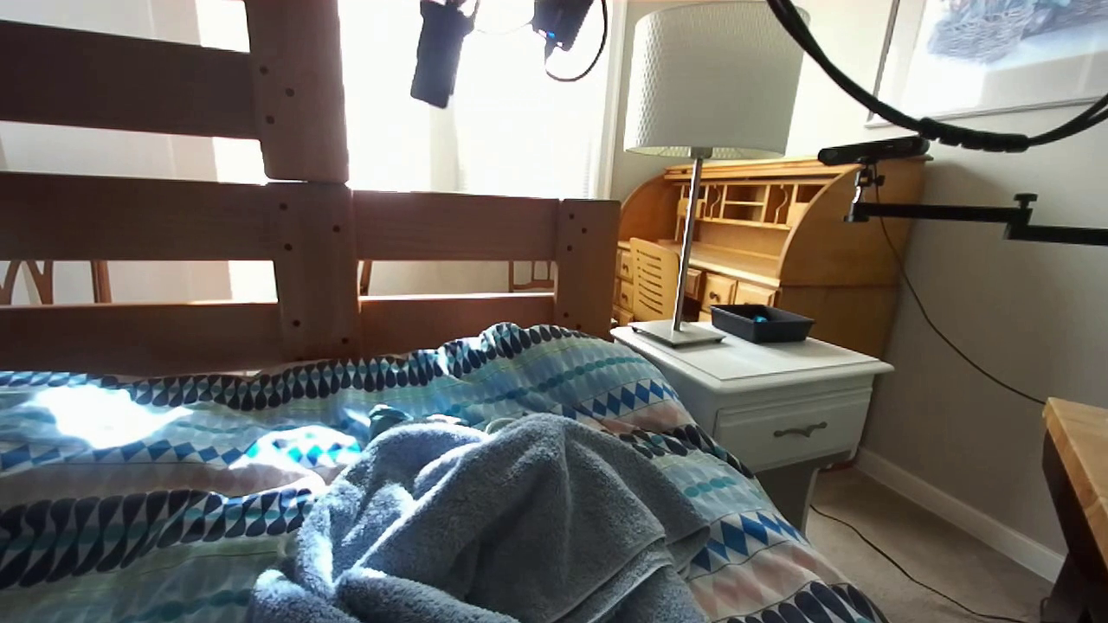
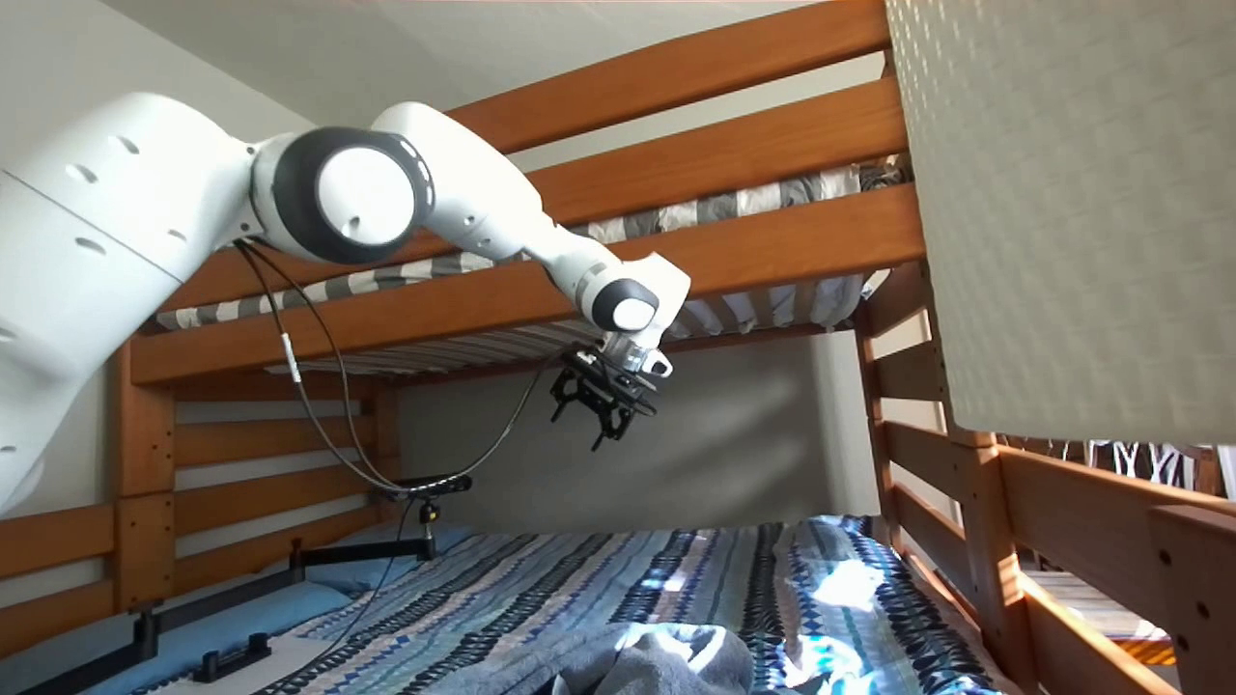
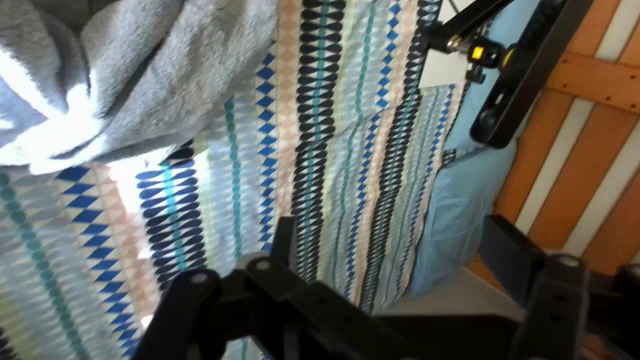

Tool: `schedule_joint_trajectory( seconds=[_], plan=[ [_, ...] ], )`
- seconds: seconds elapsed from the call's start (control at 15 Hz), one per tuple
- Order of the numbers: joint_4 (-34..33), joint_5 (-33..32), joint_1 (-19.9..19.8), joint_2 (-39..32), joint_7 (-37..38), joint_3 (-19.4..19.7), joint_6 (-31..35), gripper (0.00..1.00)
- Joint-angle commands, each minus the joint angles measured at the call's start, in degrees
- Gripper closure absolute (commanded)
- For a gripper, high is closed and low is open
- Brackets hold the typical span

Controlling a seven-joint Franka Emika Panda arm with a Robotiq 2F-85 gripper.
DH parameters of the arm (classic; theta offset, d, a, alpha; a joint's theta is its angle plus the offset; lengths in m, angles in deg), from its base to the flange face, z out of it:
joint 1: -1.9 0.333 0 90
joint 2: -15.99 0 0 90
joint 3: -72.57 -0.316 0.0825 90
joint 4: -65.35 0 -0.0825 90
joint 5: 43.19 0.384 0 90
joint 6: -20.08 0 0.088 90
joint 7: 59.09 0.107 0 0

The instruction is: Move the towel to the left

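Well below the Robotiq gripper [image 2: 577, 431], and off to one side of it, the grey terry towel [image 1: 537, 519] lay bunched on the patterned bedspread [image 1: 156, 545], its folds in the upper left of the wrist view and showing no clear long axis. The two fingers [image 3: 510, 262] stood wide apart, holding and touching nothing, so the coming move seemed to call for a sideways reach and a descent to the towel before any shift left.

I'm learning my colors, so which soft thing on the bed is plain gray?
The crumpled towel lying on top of the bedspread: it's gray with no pattern. The bedspread has patterned stripes, and the pillow near the wooden slats is light blue.
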Motion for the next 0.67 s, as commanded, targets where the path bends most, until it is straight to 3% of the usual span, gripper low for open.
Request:
schedule_joint_trajectory(
  seconds=[0.0,0.13,0.2,0.6],
  plan=[
    [13.3,4.3,-7.9,10.8,-4.9,0.3,10.6,0.00],
    [18.1,3.4,-10.6,15.4,-5.6,1.0,16.2,0.00],
    [20.1,4.6,-9.4,17.9,-6.2,4.2,18.6,0.00],
    [33.8,-1.9,-5.9,29.9,-2.8,10.5,30.8,0.00]
  ],
)
